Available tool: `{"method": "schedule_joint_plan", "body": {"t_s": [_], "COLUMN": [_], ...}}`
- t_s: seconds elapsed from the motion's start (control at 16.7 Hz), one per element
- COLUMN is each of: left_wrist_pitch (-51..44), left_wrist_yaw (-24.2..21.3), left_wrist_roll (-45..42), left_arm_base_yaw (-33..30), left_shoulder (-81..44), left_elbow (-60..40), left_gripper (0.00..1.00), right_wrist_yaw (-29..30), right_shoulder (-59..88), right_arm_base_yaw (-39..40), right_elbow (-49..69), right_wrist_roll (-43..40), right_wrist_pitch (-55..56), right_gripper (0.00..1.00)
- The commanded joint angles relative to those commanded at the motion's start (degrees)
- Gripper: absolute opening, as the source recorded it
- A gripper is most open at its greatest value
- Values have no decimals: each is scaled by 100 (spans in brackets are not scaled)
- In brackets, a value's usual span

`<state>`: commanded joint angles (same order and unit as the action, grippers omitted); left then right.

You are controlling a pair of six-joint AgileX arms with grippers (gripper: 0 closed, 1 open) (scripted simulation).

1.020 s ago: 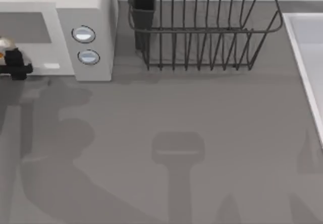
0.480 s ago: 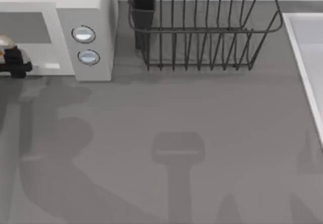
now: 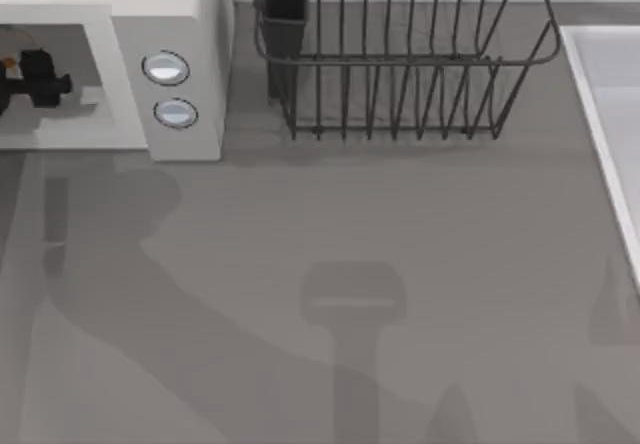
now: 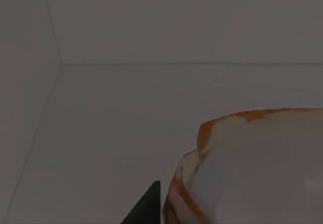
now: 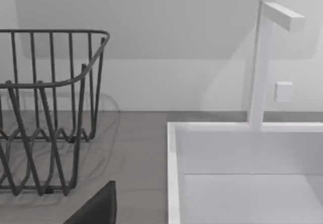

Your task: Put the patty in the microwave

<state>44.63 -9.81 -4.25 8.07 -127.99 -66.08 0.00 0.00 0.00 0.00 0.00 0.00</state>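
Observation:
The white microwave point(image 3: 170, 4) stands at the table's back left with its grey cavity open toward the front. My left gripper point(image 3: 35, 79) reaches inside that cavity, shut on the patty point(image 3: 8, 64), of which an orange speck peeks out at the picture's left edge. In the left wrist view the patty point(image 4: 252, 168) looms close, cream-white with orange streaks, above the cavity floor point(image 4: 126, 113), and one dark fingertip point(image 4: 146, 211) lies beside it. My right gripper point(image 5: 96, 209) is parked off to the right near the sink.
Two round buttons point(image 3: 165, 68) sit on the microwave's front panel. A black wire dish rack point(image 3: 400, 64) stands at the back middle. A white sink point(image 3: 610, 94) with a faucet point(image 5: 260, 62) borders the right side.
My left gripper has moved from the microwave's front edge back into the cavity, carrying the patty with it. Its shadow on the table has shifted.

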Motion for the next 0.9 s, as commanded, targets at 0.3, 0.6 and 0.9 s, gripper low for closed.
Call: {"method": "schedule_joint_plan", "body": {"t_s": [0.3,0.6,0.9], "left_wrist_pitch": [-576,-973,-1007], "left_wrist_yaw": [99,151,154], "left_wrist_roll": [55,93,95], "left_arm_base_yaw": [-116,-186,-189], "left_shoulder": [-786,-1346,-1393], "left_elbow": [-1395,-2095,-2103], "left_gripper": [0,0,0], "right_wrist_yaw": [0,0,0], "right_shoulder": [0,0,0], "right_arm_base_yaw": [0,0,0], "right_elbow": [0,0,0], "right_wrist_roll": [0,0,0], "right_wrist_pitch": [0,0,0], "right_gripper": [100,100,100]}}
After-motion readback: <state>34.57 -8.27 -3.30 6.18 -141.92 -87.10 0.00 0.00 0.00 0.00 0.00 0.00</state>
